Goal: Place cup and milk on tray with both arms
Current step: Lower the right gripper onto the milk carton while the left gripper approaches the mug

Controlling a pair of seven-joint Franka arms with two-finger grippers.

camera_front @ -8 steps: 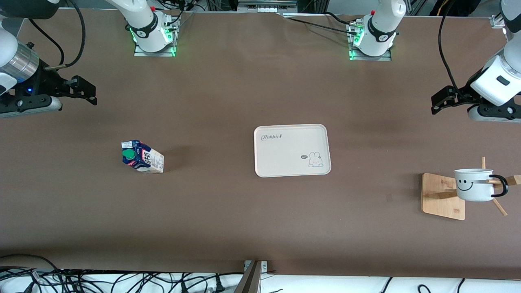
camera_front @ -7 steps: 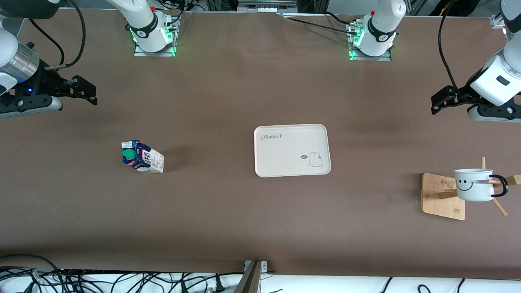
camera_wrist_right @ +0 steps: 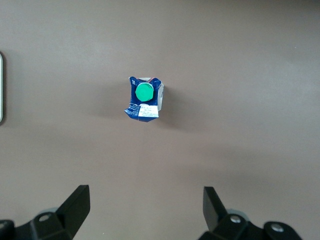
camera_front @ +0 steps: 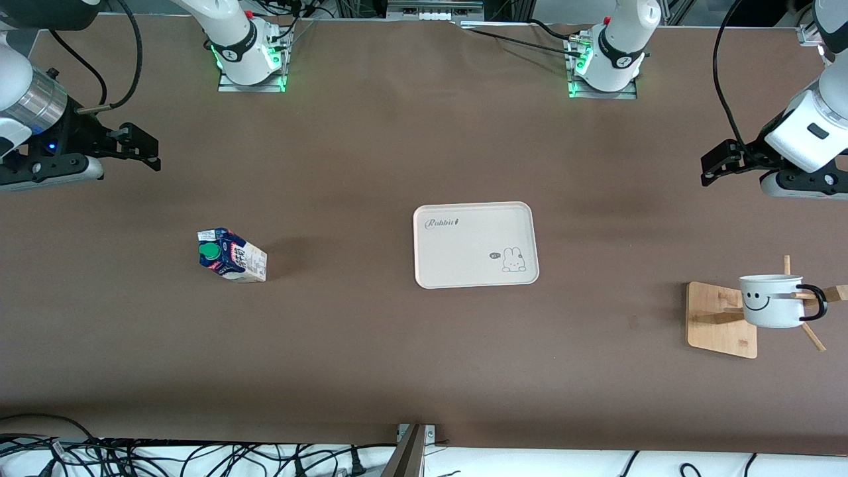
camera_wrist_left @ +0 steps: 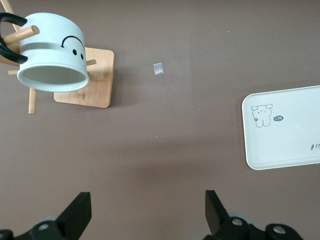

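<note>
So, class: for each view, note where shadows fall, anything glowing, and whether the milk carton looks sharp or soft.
Front view: the dark blue gable-top milk carton throws a soft shadow toward the cream-white rectangular tray; green lights glow at both arm bases. Right wrist view: carton crisp, with a faint shadow beside it; open right claw. Left wrist view: even light, a dim patch above the open left claw.

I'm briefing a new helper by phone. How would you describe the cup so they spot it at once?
Go to the left arm's end of the table, to the square wooden rack base. The cup hangs on a rack peg there: a white mug with a black smiley face and thin black handle.
</note>
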